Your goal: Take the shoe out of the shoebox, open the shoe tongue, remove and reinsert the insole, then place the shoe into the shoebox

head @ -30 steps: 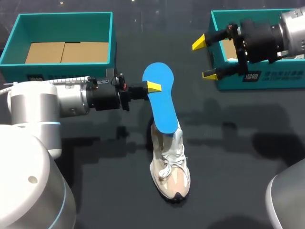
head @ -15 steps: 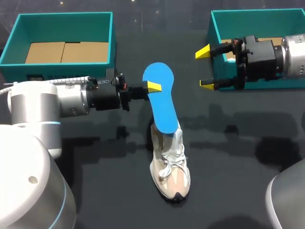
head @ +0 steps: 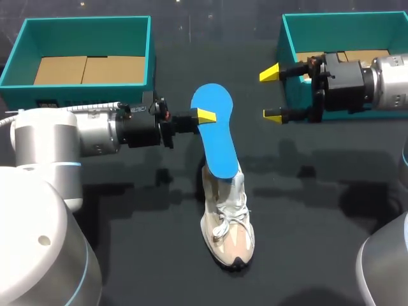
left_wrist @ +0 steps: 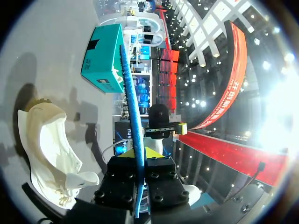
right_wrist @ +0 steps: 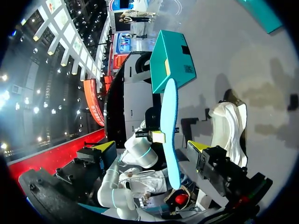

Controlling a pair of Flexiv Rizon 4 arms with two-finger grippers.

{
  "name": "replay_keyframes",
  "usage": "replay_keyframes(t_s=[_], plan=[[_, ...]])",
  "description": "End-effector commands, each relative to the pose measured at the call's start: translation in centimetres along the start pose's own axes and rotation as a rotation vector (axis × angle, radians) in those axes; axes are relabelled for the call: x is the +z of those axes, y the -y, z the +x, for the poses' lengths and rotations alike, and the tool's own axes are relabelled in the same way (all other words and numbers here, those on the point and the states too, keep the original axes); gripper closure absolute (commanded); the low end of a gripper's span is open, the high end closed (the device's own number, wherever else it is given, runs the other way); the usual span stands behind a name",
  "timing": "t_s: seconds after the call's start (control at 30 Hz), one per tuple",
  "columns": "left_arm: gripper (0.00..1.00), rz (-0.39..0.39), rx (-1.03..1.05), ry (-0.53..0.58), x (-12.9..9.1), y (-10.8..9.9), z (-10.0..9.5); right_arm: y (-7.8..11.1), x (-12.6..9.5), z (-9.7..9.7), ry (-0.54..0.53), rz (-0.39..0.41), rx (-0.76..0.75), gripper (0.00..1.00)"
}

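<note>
A blue insole (head: 214,137) is held in the air above the white and beige shoe (head: 227,220) upright on the black table. My left gripper (head: 203,116) is shut on the insole's upper part from the left side. In the left wrist view the insole (left_wrist: 132,105) runs edge-on between the gripper (left_wrist: 139,159), with the shoe (left_wrist: 46,154) beside it. My right gripper (head: 272,94) hangs open to the right of the insole, touching nothing. The right wrist view shows the insole (right_wrist: 170,135) ahead of that open gripper (right_wrist: 152,147), and the shoe (right_wrist: 229,130) beyond.
A teal shoebox half (head: 137,51) lined with cardboard sits at the back left. Another teal shoebox half (head: 290,44) sits at the back right, just behind my right gripper.
My right gripper has come down and toward the table's front, closer to the level of the insole's top, still open. The left arm, insole and shoe have not moved.
</note>
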State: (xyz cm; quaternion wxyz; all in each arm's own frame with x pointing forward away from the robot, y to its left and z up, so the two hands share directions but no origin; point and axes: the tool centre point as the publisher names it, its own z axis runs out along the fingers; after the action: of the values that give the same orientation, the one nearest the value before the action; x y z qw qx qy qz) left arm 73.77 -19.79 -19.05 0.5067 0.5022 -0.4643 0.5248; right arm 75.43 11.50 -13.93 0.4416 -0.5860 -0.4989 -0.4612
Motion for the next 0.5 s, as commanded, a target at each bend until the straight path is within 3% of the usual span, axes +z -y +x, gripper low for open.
replay_keyframes(t_s=[0.03,0.27,0.5], plan=[[1.0,0.0,0.001,0.0,-0.08,-0.06,-0.03,0.05,0.24,-0.11,0.0,-0.003,0.001,0.0],[1.0,0.0,0.001,0.0,-0.08,-0.06,-0.03,0.05,0.24,-0.11,0.0,-0.003,0.001,0.0],[1.0,0.0,0.132,0.018,-0.3,0.04,0.1,0.05,0.24,-0.11,0.0,-0.003,0.001,0.0]])
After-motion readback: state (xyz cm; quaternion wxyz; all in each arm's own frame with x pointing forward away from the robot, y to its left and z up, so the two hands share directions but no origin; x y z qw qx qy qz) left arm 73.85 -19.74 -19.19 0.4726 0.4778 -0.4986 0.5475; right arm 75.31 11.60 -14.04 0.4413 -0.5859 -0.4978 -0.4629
